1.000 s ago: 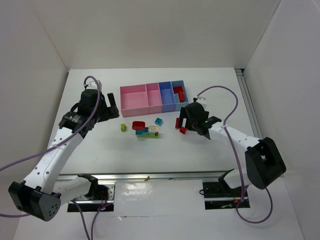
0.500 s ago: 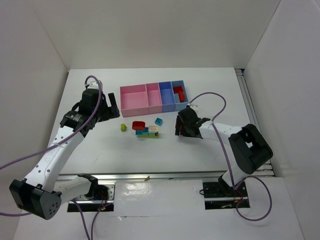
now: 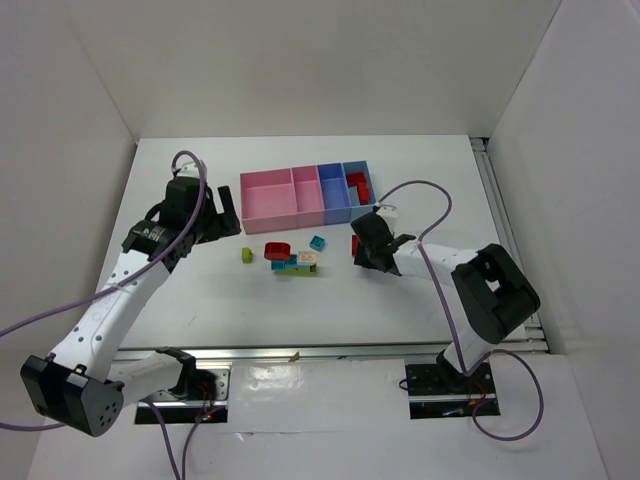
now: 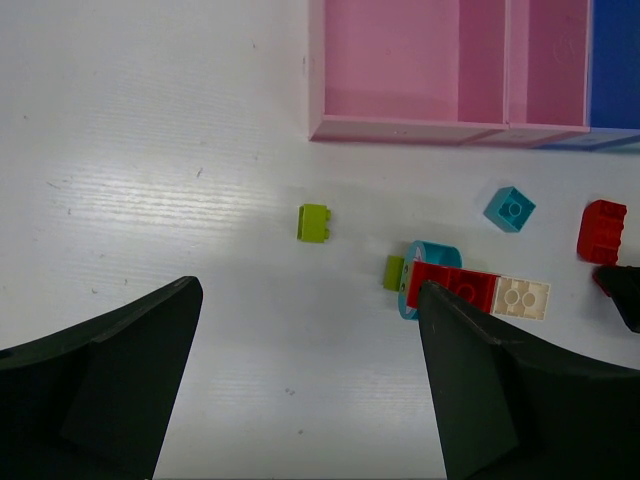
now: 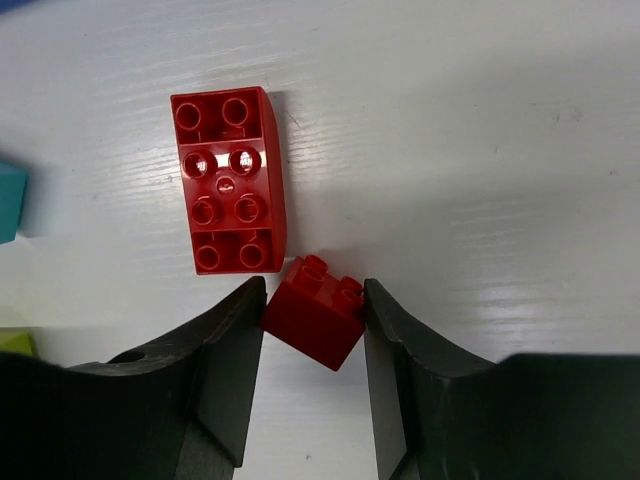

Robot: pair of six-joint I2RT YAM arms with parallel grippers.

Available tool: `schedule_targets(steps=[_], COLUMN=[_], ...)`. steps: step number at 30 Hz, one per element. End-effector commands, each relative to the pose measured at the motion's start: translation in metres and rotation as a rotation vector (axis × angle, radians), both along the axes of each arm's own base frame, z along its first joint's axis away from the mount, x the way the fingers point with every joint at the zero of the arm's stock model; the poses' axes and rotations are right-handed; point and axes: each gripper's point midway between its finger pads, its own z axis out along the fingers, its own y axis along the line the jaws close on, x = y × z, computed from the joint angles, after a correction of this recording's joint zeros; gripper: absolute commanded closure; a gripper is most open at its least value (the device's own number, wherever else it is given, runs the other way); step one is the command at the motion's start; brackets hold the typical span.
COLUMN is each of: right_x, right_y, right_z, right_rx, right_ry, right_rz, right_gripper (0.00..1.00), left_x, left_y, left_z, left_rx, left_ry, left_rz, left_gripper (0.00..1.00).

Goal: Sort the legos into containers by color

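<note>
Right gripper (image 5: 313,300) looks pinched on the small red plastic two-stud brick (image 5: 318,315), which sits skewed between its fingers. The long red eight-stud brick (image 5: 228,180) lies just left.

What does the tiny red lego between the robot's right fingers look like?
The tiny red lego is shiny plastic, squarish, with studs showing on top. It lies turned at an angle on the white table, between the right gripper's black fingers, which seem to pinch its sides. One corner sits right by the bigger red brick.
</note>
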Motion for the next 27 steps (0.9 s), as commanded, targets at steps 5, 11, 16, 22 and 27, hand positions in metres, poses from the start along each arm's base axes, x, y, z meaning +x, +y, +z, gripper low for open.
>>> schedule_targets(steps=[5,11,16,22,27], right_x=[0.012,0.061,0.125,0.191,0.214], right_y=[0.004,0.003,0.004,0.004,0.001], right_z=[0.059,0.116,0.147,0.129,0.125], right_rx=[-0.001,-0.03,-0.011,-0.025,-0.032], right_ry=[-0.164,-0.305,-0.387,-0.378,-0.365], right_rz=[-0.042,-0.088,-0.1,-0.124,-0.141], right_gripper=[0.55,0.55,0.52,0.52,0.11], left_x=[0.007,0.004,0.006,0.009,0.01], left_y=[-0.005,-0.006,-0.002,-0.001,-0.003], left_z=[0.01,0.002,-0.001,-0.002,0.002], left_rx=[-0.009,-0.009,0.021,0.029,0.021], left_ry=[-0.043,-0.024,-0.019,-0.013,-0.02], left_rz=[-0.021,-0.028,-0.025,-0.018,-0.025], left_gripper=[0.01,0.01,0.01,0.01,0.01])
